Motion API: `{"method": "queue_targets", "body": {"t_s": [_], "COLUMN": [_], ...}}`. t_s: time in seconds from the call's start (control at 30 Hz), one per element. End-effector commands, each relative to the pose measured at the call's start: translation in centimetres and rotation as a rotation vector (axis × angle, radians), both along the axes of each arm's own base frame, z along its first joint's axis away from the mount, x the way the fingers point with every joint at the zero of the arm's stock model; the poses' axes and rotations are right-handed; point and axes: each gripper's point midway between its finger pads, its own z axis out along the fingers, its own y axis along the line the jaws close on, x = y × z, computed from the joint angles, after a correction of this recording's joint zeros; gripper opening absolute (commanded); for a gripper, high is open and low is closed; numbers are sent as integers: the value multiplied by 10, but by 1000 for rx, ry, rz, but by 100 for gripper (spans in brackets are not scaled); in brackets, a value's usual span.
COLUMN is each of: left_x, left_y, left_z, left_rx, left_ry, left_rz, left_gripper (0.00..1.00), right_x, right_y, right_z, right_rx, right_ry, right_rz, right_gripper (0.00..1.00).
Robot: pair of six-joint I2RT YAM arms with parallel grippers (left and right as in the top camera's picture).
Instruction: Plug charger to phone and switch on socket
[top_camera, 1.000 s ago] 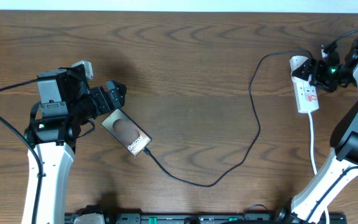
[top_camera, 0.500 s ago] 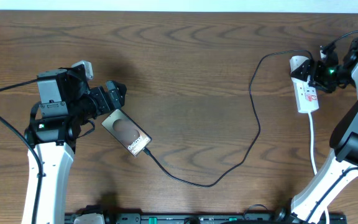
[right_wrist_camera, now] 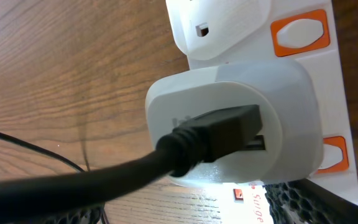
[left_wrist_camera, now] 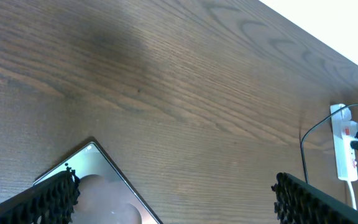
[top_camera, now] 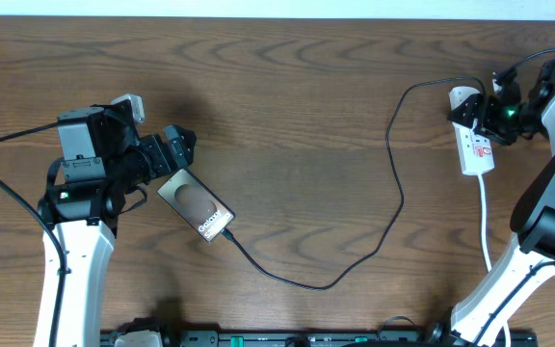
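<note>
- Right fingers (right_wrist_camera: pixel 306 198) are almost still over the socket (top_camera: pixel 477 149) compared with 1 s ago; I cannot tell whether they are apart or together.
- Left fingers (left_wrist_camera: pixel 42 199) are sitting apart at the phone (top_camera: pixel 196 204), unmoved above the counter (top_camera: pixel 297 96).
- Charger (top_camera: pixel 402 198) is apparently linking phone and white adapter (right_wrist_camera: pixel 272 87).
- Pressing is calling for 1 fingertip centred on the orange switch (right_wrist_camera: pixel 300 34), pushing straight down.

Table (top_camera: pixel 287 87): dark brown wood grain. Phone (top_camera: pixel 196 205): silver-grey, with darker oval patch and white lettering. Cable (right_wrist_camera: pixel 104 183): black. Power strip (top_camera: pixel 472 154): white, with orange-red switches.
</note>
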Motion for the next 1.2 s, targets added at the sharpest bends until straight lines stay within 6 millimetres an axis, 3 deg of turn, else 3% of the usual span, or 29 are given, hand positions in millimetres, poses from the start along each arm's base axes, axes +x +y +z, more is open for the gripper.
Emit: {"method": "queue_targets", "body": {"t_s": [0.0, 0.17, 0.3, 0.63, 0.9, 1.17], "left_x": [3, 3, 3, 2, 1, 1], "left_y": [2, 2, 2, 2, 1, 1], "left_z": [5, 5, 5, 3, 2, 2], "left_rx": [22, 22, 22, 26, 26, 26], "left_ry": [-14, -14, -14, -7, -4, -4], "left_rz": [-5, -5, -5, -10, -10, -10], "left_gripper": [98, 98, 98, 98, 98, 98], "right_x": [1, 1, 3, 7, 15, 16], "right_y": [-14, -33, -37, -30, -13, -12], "right_z": [7, 24, 31, 31, 31, 25], "right_rx": [-45, -95, -101, -96, -99, -108], "right_ry": [-10, -52, -68, -77, -90, -84], "right_rz": [-33, -66, -76, -60, -25, -20], "right_gripper": [82, 83, 84, 87, 88, 88]}}
